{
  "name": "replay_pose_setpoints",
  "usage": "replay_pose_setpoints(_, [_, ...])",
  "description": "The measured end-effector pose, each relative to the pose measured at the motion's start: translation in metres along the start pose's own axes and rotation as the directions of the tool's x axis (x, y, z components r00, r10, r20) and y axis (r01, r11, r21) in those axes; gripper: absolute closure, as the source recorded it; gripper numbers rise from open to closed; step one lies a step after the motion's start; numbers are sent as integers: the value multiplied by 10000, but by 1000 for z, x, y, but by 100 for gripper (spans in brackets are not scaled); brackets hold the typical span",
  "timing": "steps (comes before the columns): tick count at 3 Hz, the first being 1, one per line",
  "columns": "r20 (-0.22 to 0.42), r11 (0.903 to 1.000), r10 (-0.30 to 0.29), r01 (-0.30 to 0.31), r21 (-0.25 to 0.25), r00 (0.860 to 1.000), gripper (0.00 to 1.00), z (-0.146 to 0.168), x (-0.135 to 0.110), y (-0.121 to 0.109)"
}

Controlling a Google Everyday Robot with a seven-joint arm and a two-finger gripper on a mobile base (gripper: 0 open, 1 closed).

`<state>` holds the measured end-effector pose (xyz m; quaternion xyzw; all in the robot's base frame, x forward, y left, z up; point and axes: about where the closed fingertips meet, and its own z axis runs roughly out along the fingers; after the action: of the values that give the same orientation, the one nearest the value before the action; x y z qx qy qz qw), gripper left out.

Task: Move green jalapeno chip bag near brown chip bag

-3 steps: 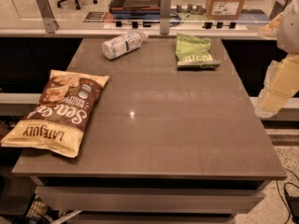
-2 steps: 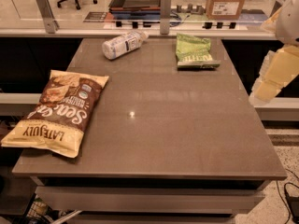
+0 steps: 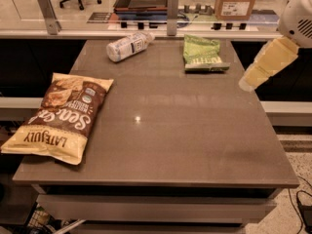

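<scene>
- Grey-brown tabletop [image 3: 170,130] is bearing the brown chip bag [image 3: 61,116] at its near-left edge.
- The green jalapeno chip bag [image 3: 202,52] is lying far right, well apart from it, right of a white bottle [image 3: 127,45].
- The gripper [image 3: 265,65] is hovering beyond the right edge; it is standing fully open.

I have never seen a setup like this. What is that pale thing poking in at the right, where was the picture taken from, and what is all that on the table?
The pale thing is the arm of a mobile robot. Its lower end is the gripper, the part that picks things up. It hangs at the table's right edge, toward the far side, touching nothing.

There is only one camera. It looks down across the table from the near side; where it is mounted is not on record.

Three things lie on the table:
- A brown chip bag at the near left, overhanging the edge.
- A green jalapeno chip bag at the far right.
- A white plastic bottle on its side at the far left.

None of them is held.
</scene>
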<state>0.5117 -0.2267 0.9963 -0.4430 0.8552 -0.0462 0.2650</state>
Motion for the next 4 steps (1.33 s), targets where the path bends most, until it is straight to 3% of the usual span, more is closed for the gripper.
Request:
replay_pose_setpoints(1, [937,9902,1379,-1395,104,9860,0,27,-4,-8])
replay_pose_setpoints(2, [2130,9683,2417,-2495,104,9467,0,55,-13,-22])
replay_pose_setpoints(3, [3334,9459,3054,-3246,19,8920,0,110,-36,-59])
replay_pose_setpoints(4, [3391,9423,3133,-3349,54,8870,0,112,-41,-60])
